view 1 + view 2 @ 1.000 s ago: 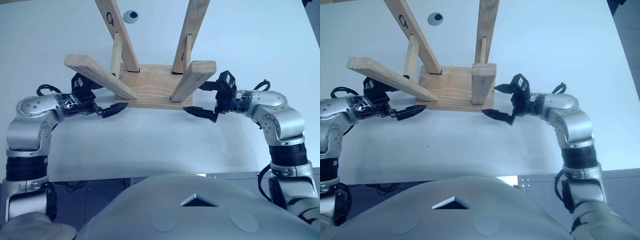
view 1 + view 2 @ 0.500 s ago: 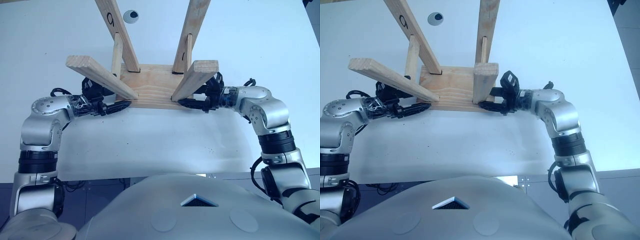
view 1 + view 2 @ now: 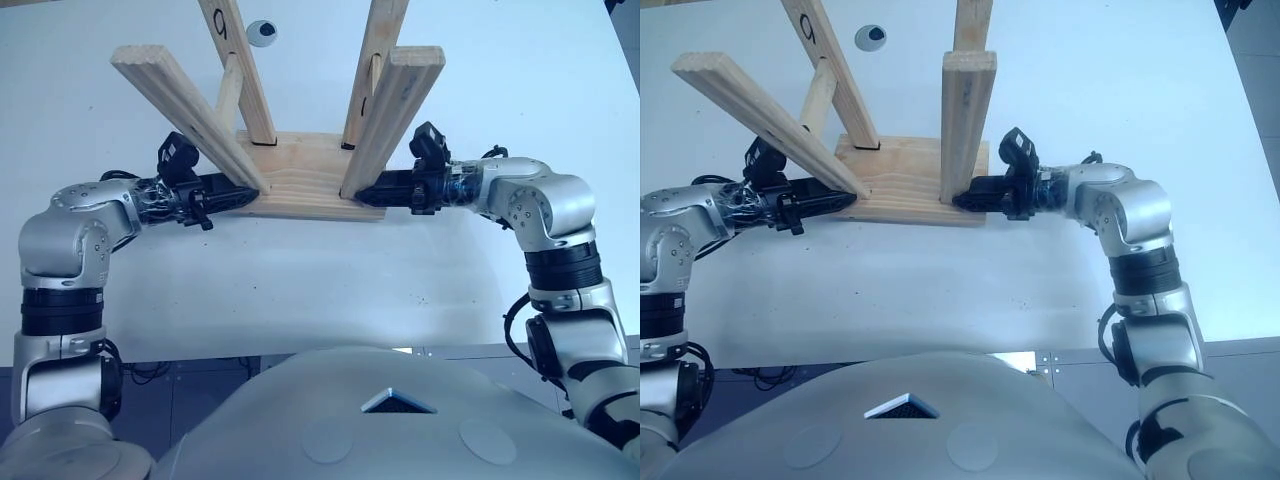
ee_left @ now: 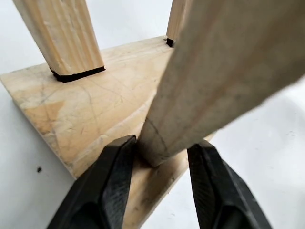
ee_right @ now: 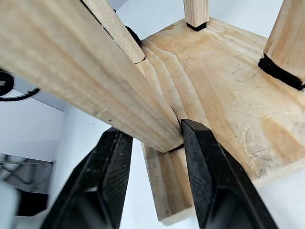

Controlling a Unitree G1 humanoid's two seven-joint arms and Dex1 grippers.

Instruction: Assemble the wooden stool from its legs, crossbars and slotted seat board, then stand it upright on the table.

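Note:
The wooden stool lies upside down on the white table, its slotted seat board (image 3: 300, 178) down and all its legs pointing up. One thin crossbar joins the legs on each side. My left gripper (image 3: 240, 195) is shut on the base of the near left leg (image 3: 185, 110), where it meets the board; up close its fingers (image 4: 114, 176) straddle that leg (image 4: 214, 71). My right gripper (image 3: 368, 192) is shut on the base of the near right leg (image 3: 395, 115), seen close between its fingers (image 5: 205, 162).
A round dark-centred hole (image 3: 263, 32) sits in the table behind the stool. The table's front edge (image 3: 300, 350) runs just ahead of my body, with bare white surface between it and the stool.
Both grippers moved inward from beside the seat board and closed on the bases of the two near legs. The tips of those legs have swung upward and away from me.

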